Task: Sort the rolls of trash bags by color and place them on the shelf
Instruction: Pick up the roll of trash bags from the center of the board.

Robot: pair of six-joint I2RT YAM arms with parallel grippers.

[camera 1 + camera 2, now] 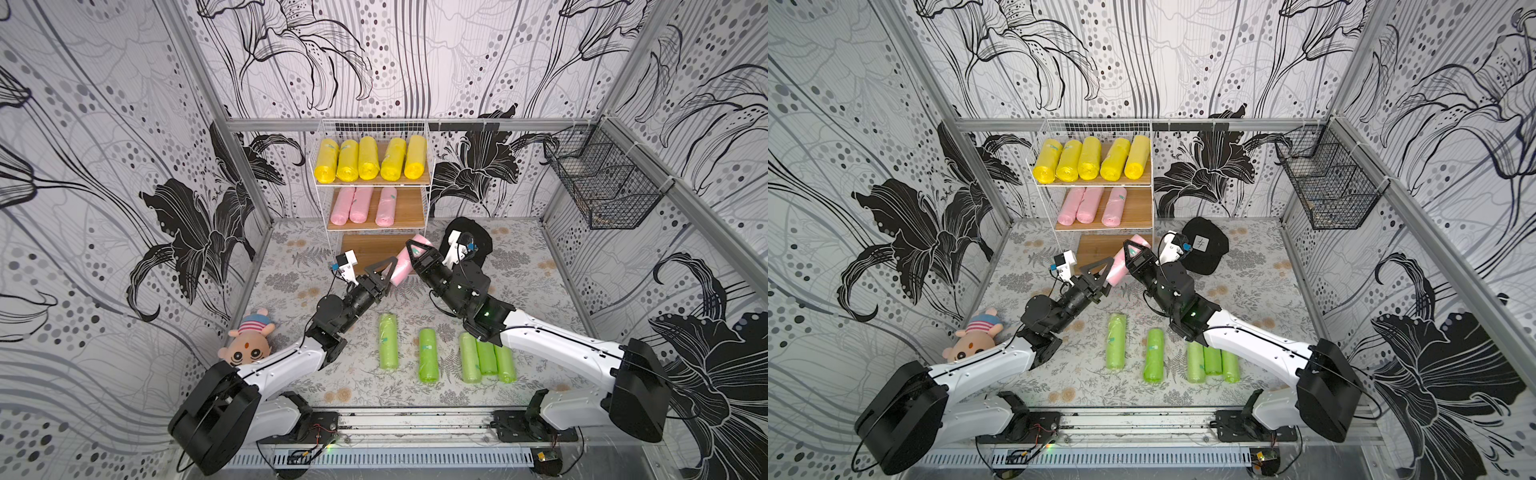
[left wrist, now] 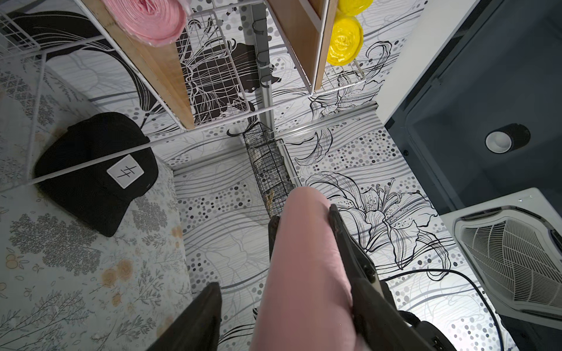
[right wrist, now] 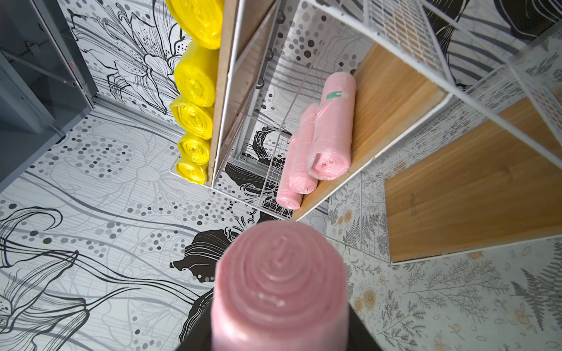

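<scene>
While one pink roll (image 1: 401, 269) hangs in the air just in front of the shelf (image 1: 409, 208), at 12 o'clock from the middle of the counter (image 1: 291, 291), both end effectors are at it. The right end effector (image 1: 413, 249) is closed tight on the roll's far end. The left end effector (image 1: 390, 270) sits around the near end with its jaws apart. In the left wrist view one finger (image 2: 359, 267) lies against the roll and the other finger (image 2: 197, 319) has a gap beside it, so it has no hold.

On the shelf's top board lie five yellow rolls (image 1: 369, 160), side by side. On the middle board lie three pink rolls (image 1: 360, 204), two touching and one a bit apart. Five green rolls (image 1: 429, 360) lie on the counter at 6 o'clock, two on their own and three packed together toward 5 o'clock.

One black cap (image 1: 482, 239) lies at 1 o'clock. One doll (image 1: 248, 345) lies at 8 o'clock. One black wire basket (image 1: 611, 183) hangs on the wall at 2 o'clock.
</scene>
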